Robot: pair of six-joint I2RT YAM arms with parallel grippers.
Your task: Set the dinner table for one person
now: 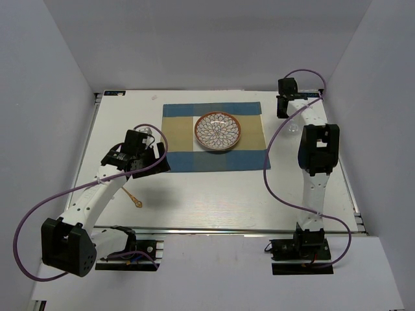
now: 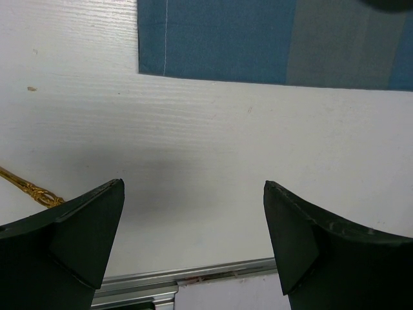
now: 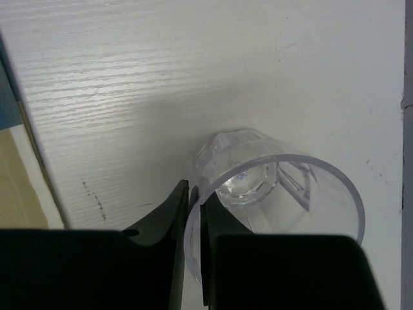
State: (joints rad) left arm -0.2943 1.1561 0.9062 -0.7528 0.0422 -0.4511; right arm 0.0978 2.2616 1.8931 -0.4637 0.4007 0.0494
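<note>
We judge the step in hand to be placing the glass (image 3: 258, 177). The right gripper (image 3: 195, 213) is clenched on its rim, one finger outside the wall and one inside, so the hold is a thin pinch on clear, slick material. To do this well, we would carry the glass upright and move it slowly, since a rim pinch lets a tumbler swing or slip. We would set the base flat on the desk (image 1: 214, 194) just beside the far right corner of the placemat (image 1: 185, 126), and let go only once it sits flat. Opening should be gentle too, as the inner finger could drag the wall and tip the glass.

The left gripper (image 2: 193, 194) is released, jaws wide apart over bare desk near the placemat's left edge, and it holds nothing. A gold utensil (image 1: 133, 199) lies on the desk near it and looks like a sensible next pick-up.

The views divide the work. The right wrist view alone shows the grip itself — which finger is inside the rim — but we cannot tell from it whether the base touches the desk. The top view alone shows the layout: the desk fills the middle of the frame, with the placemat at its far middle, the patterned plate (image 1: 218, 131) centred on it, and the right arm reaching to the placemat's far right side. The left wrist view adds only the open jaws, the placemat's blue corner and a tip of the utensil's handle — the overhead view shows the utensil only in part.
</note>
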